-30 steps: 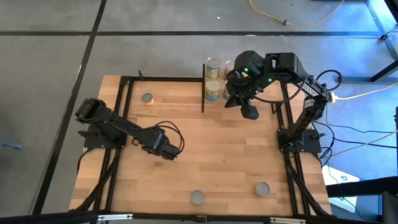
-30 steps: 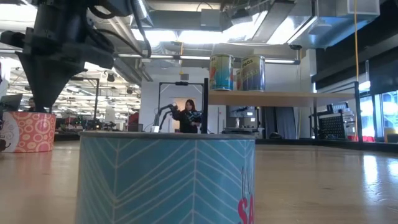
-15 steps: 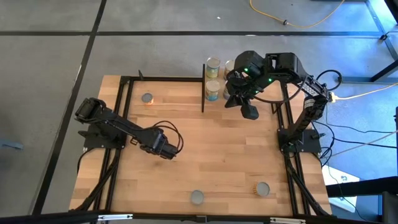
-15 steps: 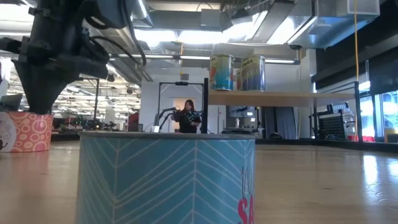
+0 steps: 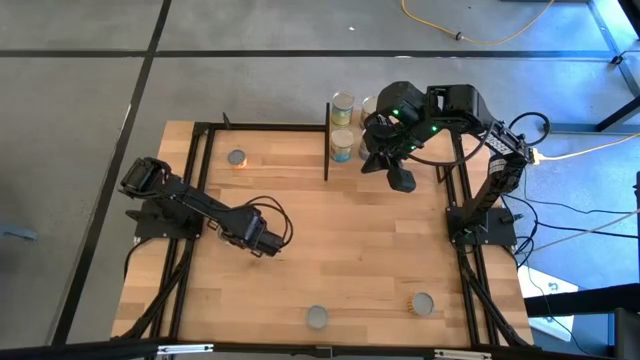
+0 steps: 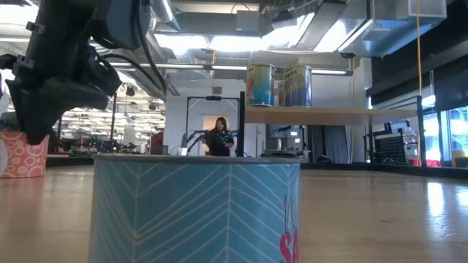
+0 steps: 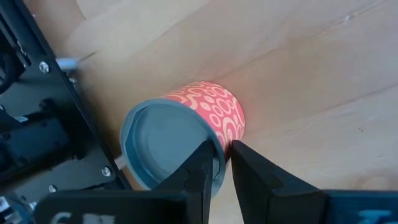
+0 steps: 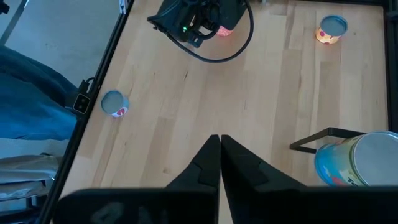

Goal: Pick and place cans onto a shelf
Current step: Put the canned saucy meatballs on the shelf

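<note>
While the high view hides it under the left arm, the orange-red can (image 7: 214, 112) shows plainly in the left wrist view and, partly, at the edge of the low view (image 6: 22, 155). It stands upright on the table (image 5: 330, 215), long axis vertical, grey lid facing up, toward 9 o'clock from the table's middle. The left gripper (image 7: 224, 154) hangs over the can's rim with its fingers drawn to a narrow slit; whether they touch the can I cannot tell. Only the low view shows the shelf (image 6: 329, 115) side-on, four cans (image 6: 261, 85) upright on its board. From above, the shelf sits at the table's 12 o'clock edge. The right gripper (image 5: 401, 181) hovers beside it at 1 o'clock, and its wrist view shows the fingers (image 8: 205, 163) clenched on nothing. Loose cans stand at 11 o'clock (image 5: 236, 158), 6 o'clock (image 5: 317, 317) and 5 o'clock (image 5: 422, 304).
</note>
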Robot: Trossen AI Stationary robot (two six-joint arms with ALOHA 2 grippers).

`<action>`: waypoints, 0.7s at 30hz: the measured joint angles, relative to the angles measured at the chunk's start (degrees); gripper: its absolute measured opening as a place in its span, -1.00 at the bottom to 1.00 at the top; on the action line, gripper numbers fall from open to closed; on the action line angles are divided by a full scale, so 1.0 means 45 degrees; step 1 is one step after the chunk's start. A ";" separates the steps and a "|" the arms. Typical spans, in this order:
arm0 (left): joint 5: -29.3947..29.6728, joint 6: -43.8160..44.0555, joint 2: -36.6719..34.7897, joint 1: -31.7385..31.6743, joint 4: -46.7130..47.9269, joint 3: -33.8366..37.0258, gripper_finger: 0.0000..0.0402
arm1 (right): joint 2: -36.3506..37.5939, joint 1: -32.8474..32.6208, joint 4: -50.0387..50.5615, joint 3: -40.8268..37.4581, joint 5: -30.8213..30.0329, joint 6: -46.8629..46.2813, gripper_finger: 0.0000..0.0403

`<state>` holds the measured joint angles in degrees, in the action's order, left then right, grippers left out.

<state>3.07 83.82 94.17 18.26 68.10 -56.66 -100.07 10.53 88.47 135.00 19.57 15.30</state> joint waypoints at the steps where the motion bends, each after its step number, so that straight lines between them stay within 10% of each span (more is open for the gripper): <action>1: 0.0002 -0.0065 0.0000 -0.0004 -0.0002 0.0000 -0.74 | 0.0000 0.0000 0.0000 0.0000 0.0000 -0.0008 -0.92; 21: -0.0105 -0.4479 0.0044 -0.0149 -0.0252 -0.0826 -0.99 | 0.0000 0.0000 0.0004 0.0000 0.0000 -0.0008 -0.92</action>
<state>2.60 63.66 94.37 17.58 66.96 -60.38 -100.07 10.52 88.48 135.00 19.57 15.27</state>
